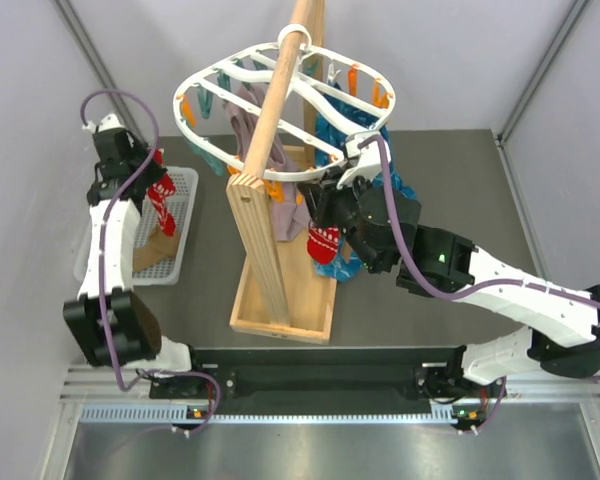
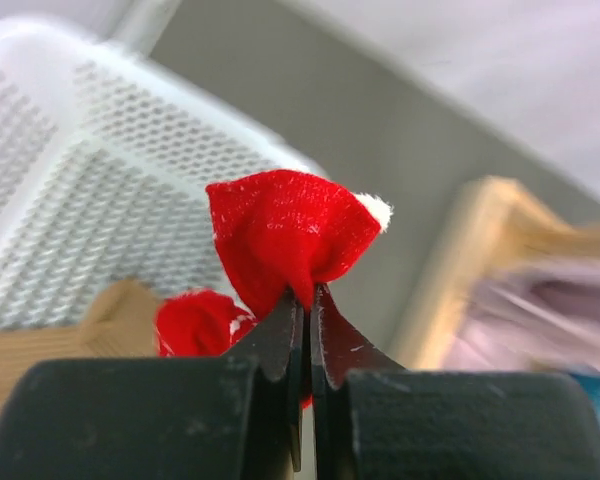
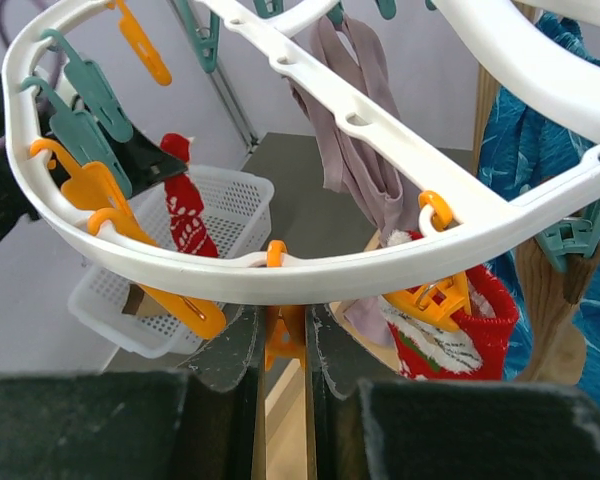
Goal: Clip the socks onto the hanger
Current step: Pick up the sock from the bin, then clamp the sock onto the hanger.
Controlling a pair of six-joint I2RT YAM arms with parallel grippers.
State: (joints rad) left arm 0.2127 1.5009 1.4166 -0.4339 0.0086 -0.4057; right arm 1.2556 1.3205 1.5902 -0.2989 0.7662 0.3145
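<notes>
— Well, where is the red sock (image 2: pixel 285 235) now?

— Up in the air, at the left side of the top view. The left tool (image 2: pixel 305 295) is pinched shut on one edge of it. The rest hangs down over the white basket (image 1: pixel 187 183). A tan sock (image 1: pixel 152 248) lies in that basket.

— And the other tool?

— The right tool (image 3: pixel 282 318) is up at the near rim of the hanger (image 3: pixel 160 262), in the middle of the top view. It is closed narrow on an orange peg (image 3: pixel 280 345) that hangs under the rim. I can't tell if the peg's mouth is open.

— So what should happen next?

— I think the sock has to go across to that peg. The two are well apart.

— How do you do that well?

— Squeeze the peg's top so its mouth opens wide, and hold it steady. Bring the sock's top edge up into the mouth. The sock is floppy, so a slow move would be best.

— Anything to watch out for?

— Yes. The wooden stand (image 1: pixel 280 290) is between the two arms. Another red sock (image 3: pixel 450 335) is clipped just beside that peg, so don't bump it. Let the peg bite first, then let go of the sock.
</notes>
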